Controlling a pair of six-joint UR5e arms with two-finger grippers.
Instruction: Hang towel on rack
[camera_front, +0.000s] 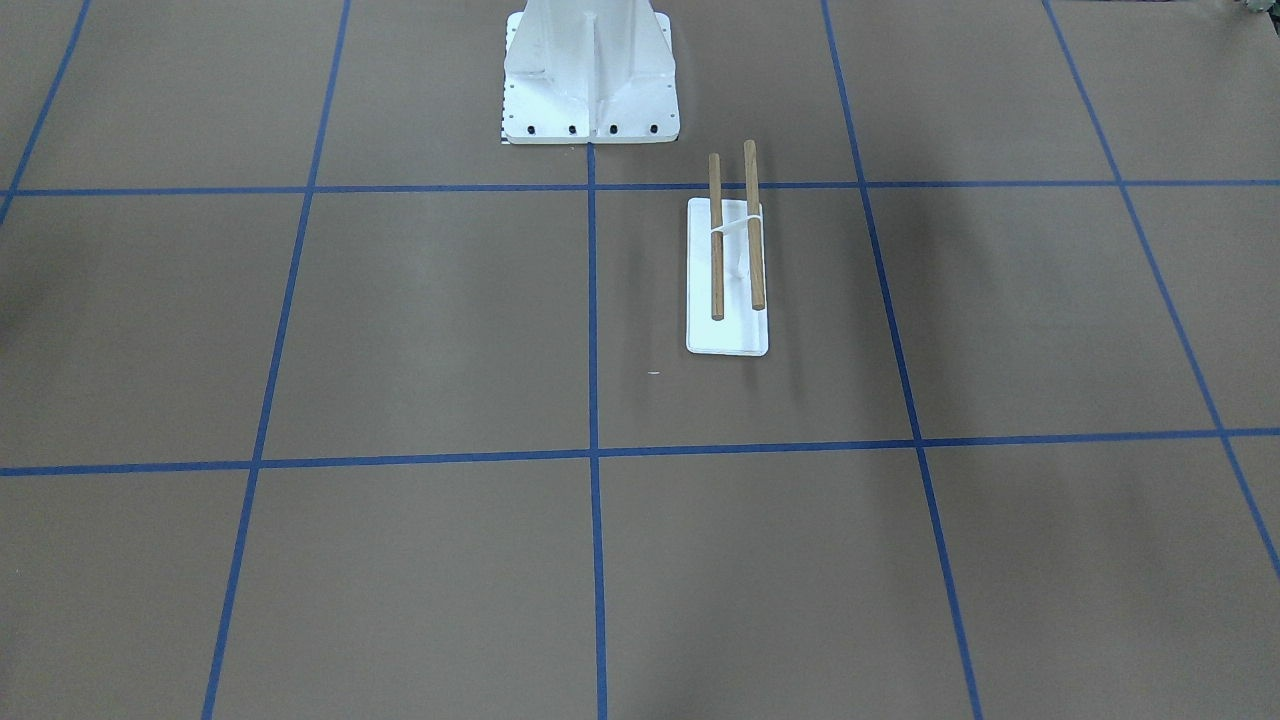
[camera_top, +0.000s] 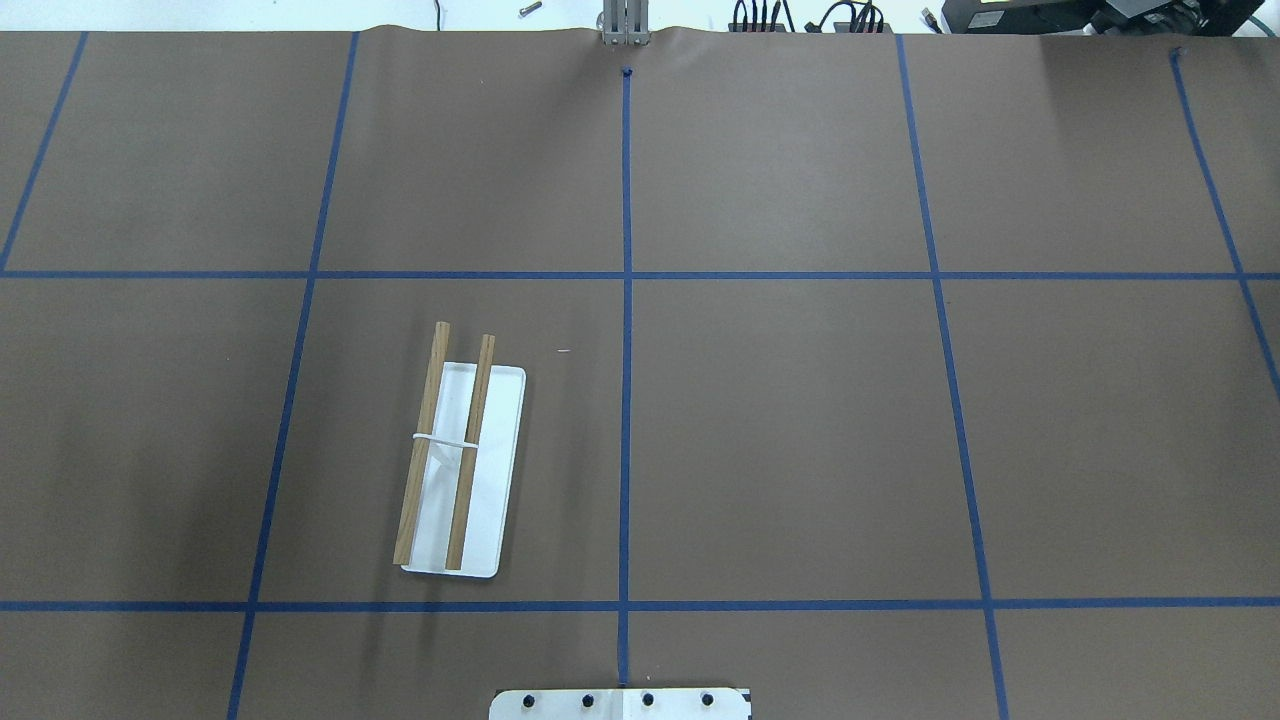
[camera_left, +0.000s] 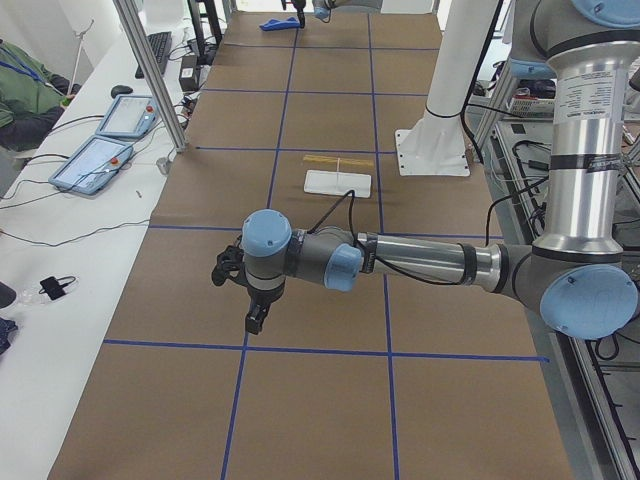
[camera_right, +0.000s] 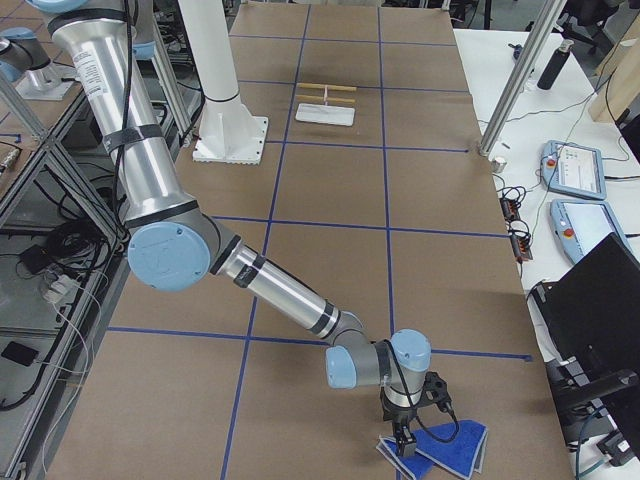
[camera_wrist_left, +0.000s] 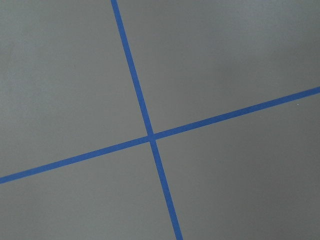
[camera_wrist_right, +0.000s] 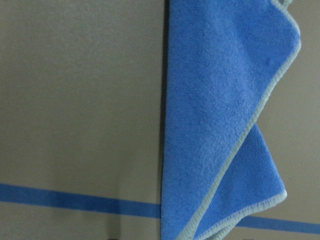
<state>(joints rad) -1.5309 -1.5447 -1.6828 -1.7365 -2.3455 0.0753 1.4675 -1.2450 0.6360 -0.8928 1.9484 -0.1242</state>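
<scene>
The royal-blue towel (camera_right: 445, 446) lies rumpled on the brown table at the end on my right. It lies in the right half of the right wrist view (camera_wrist_right: 225, 115) with one corner folded over. My right gripper (camera_right: 404, 438) points down at the towel's edge; it is open, but I cannot tell whether it touches the cloth. The rack (camera_top: 460, 460), two brown dowels on a white base plate (camera_front: 727, 335), stands bare near the pedestal. My left gripper (camera_left: 254, 318) hangs over bare table far from the rack; it is open. The left wrist view shows only tape lines.
The large white bolted pedestal (camera_front: 590, 90) stands just behind the rack. Blue tape lines (camera_wrist_left: 150, 136) divide the brown table into squares. Aluminium posts (camera_right: 510, 80) and teach pendants (camera_right: 575, 170) stand along the operators' side. A person (camera_left: 25, 85) sits at the far left.
</scene>
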